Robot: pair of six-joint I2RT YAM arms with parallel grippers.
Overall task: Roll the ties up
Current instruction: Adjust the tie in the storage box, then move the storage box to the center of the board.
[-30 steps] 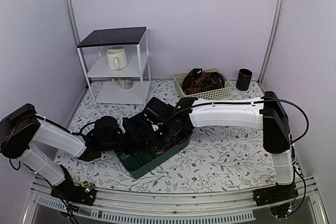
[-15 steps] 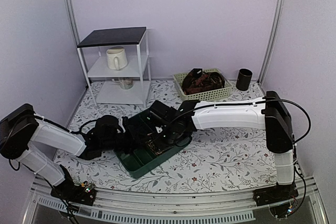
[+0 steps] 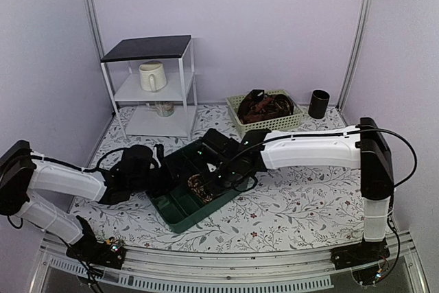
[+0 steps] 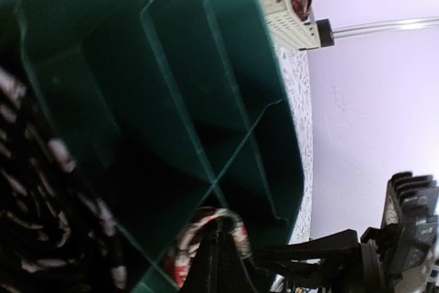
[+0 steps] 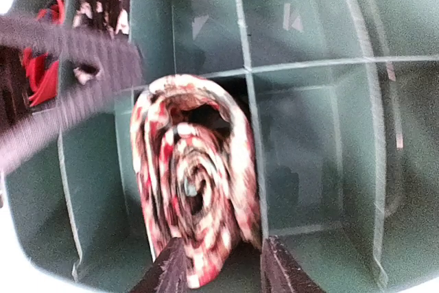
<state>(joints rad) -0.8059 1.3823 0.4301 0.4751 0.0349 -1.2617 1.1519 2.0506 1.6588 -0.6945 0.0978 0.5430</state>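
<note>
Rolled tie [image 5: 195, 190] held in right tool [image 5: 223, 243], above green tray [image 5: 309, 101] divider

White arm shells [image 3: 309, 154], black joints [image 3: 375, 162] and pincer [image 5: 223, 243] — thin black cables [image 3: 411, 152].

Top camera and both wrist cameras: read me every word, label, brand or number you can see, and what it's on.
No readable text anywhere in these views.
Green tray: only small raised triangle marks on its floor, no letters.
Mug, basket, rolled tie: no lettering visible; the tie shows only a blurred pattern.
</note>
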